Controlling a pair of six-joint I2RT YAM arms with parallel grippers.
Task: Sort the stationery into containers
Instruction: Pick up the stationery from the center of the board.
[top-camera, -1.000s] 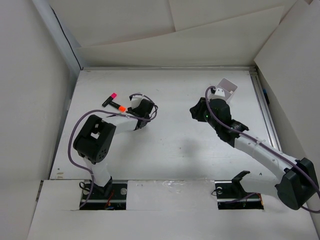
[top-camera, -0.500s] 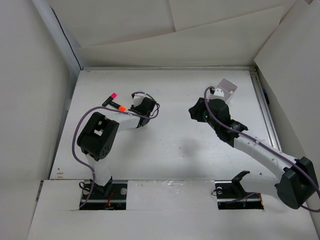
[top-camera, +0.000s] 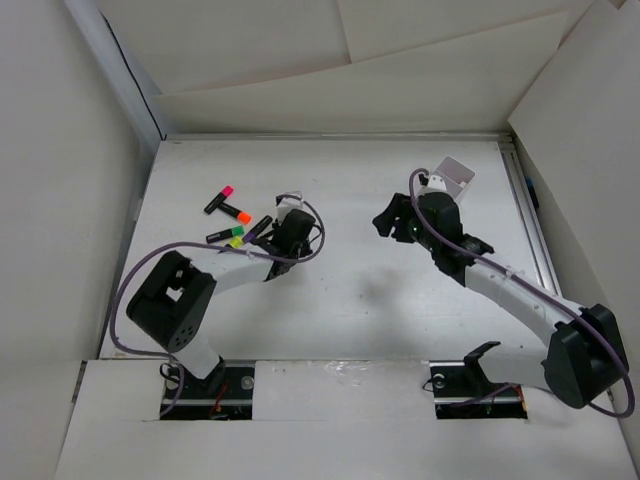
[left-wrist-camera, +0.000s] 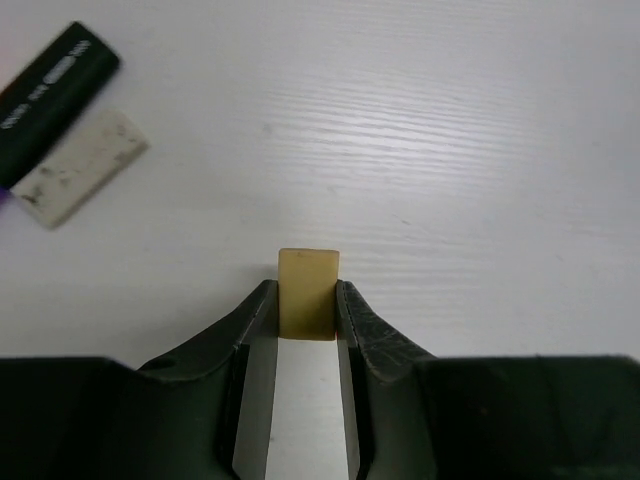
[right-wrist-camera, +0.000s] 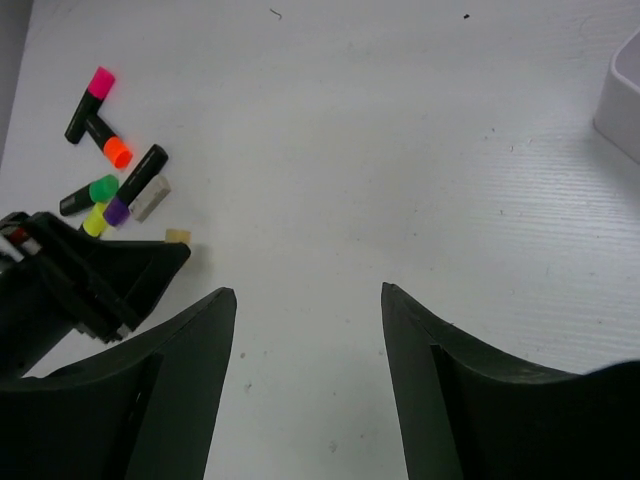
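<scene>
Several highlighters lie at the table's left: pink-capped, orange-capped, green-capped, yellow-capped and a black one with a purple cap. A grey-white eraser lies beside that black marker. My left gripper is shut on a small pale yellow eraser, low over the table just right of the markers. The white tray stands at the far right and shows at the right wrist view's edge. My right gripper is open and empty over the table's middle.
White walls enclose the table at the left, right and back. A metal rail runs along the right edge. The left arm's purple cable loops beside its base. My left gripper also shows in the right wrist view.
My left gripper has moved right and slightly nearer, away from the marker cluster, uncovering the green, yellow and purple-capped markers. My right gripper has shifted slightly left and farther.
</scene>
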